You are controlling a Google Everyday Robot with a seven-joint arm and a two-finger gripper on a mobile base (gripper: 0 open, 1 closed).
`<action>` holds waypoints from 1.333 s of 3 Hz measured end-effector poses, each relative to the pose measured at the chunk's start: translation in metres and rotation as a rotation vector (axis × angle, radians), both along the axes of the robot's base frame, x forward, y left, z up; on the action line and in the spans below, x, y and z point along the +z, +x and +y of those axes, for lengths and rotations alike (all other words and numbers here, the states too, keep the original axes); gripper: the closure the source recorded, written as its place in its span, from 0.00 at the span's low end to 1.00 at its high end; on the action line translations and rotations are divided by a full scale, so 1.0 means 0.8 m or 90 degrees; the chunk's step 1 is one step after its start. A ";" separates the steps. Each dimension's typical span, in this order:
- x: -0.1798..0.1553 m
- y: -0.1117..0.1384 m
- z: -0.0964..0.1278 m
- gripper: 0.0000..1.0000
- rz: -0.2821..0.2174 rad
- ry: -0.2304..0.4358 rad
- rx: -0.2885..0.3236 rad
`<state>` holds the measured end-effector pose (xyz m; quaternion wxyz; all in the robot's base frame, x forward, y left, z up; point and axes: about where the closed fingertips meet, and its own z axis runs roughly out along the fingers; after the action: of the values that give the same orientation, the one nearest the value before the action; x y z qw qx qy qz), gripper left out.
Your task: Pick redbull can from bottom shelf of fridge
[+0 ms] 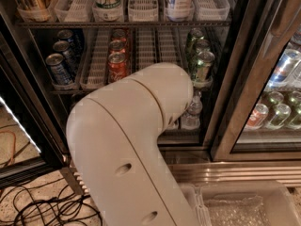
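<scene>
- Gripper: hidden behind the cream arm (127, 140), which reaches into the lower part of the fridge (235, 79). I cannot tell how it stands or whether it holds anything.
- Bottom shelf (186, 136): largely covered by the arm. One clear water bottle (192, 111) stands at its right end.
- Redbull can: none identifiable. If one is present, it sits on that shelf behind the arm.
- Appearance: cannot be reported from this view.
- Handling, as a judgement: rigid thin metal, moderately heavy if full, smooth and probably slick when chilled. It dents under excess squeeze, so grip mid-body across the width.
- Rack above: red cans (117, 65) and green cans (203, 65), not the target.
</scene>
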<state>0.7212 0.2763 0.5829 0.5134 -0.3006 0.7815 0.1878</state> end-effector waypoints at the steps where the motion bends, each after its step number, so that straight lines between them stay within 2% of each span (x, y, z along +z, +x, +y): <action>1: 0.003 0.006 0.009 0.47 -0.007 -0.003 0.006; 2: 0.003 0.006 0.009 0.65 -0.007 -0.002 0.006; 3: 0.003 0.006 0.009 0.88 -0.007 -0.002 0.006; 4: 0.003 0.006 0.009 1.00 -0.008 -0.002 0.006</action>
<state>0.7258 0.2836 0.5855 0.5165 -0.3063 0.7775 0.1868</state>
